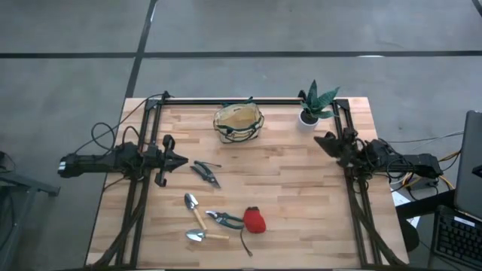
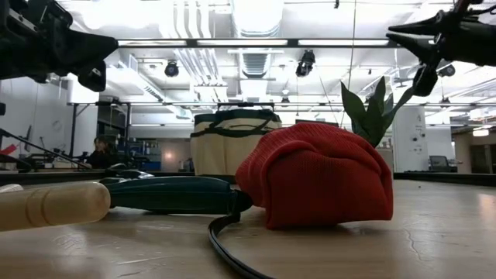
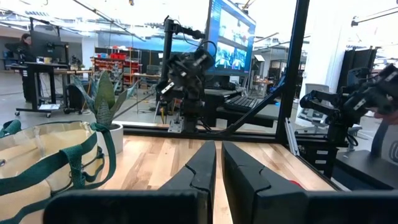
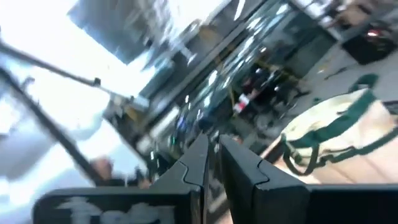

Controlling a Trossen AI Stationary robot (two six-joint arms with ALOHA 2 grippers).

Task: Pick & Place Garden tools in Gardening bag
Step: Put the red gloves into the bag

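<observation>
The tan gardening bag (image 1: 239,123) with green trim stands near the table's far edge; it also shows in the left wrist view (image 3: 43,155) and the right wrist view (image 4: 336,134). Dark snips (image 1: 205,172), two wooden-handled trowels (image 1: 194,209) (image 1: 205,235), pruning shears (image 1: 224,219) and a red glove-like item (image 1: 254,220) lie flat on the near half of the table. My left gripper (image 1: 179,159) is shut and empty above the table's left side, left of the snips. My right gripper (image 1: 320,139) is shut and empty at the right side, near the plant.
A green plant in a white pot (image 1: 315,107) stands at the far right, beside my right gripper. A dark metal frame (image 1: 248,100) runs along the table's far edge and down both sides. Bare wood (image 1: 294,181) lies between the tools and the right arm.
</observation>
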